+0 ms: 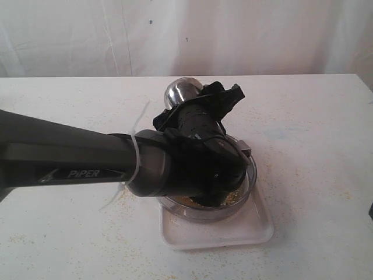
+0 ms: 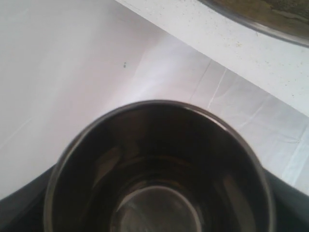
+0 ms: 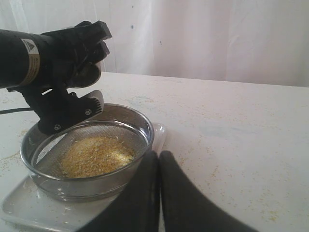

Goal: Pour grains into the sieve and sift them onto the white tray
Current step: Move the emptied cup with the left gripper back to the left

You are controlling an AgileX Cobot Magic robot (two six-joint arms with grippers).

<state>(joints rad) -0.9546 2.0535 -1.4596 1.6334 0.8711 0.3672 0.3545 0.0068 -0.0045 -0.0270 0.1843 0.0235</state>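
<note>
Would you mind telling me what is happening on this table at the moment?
The left gripper holds a steel cup tipped above the far side of the sieve, and the cup looks empty inside. A heap of grains lies on the sieve's mesh. The sieve sits on the white tray. The right gripper is shut and empty, waiting well off to the right of the tray and touching nothing.

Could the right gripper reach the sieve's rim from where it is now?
Probably yes: the shut right gripper is well off to the right of the sieve, nothing between them; the left gripper with the cup is over the far side.
</note>
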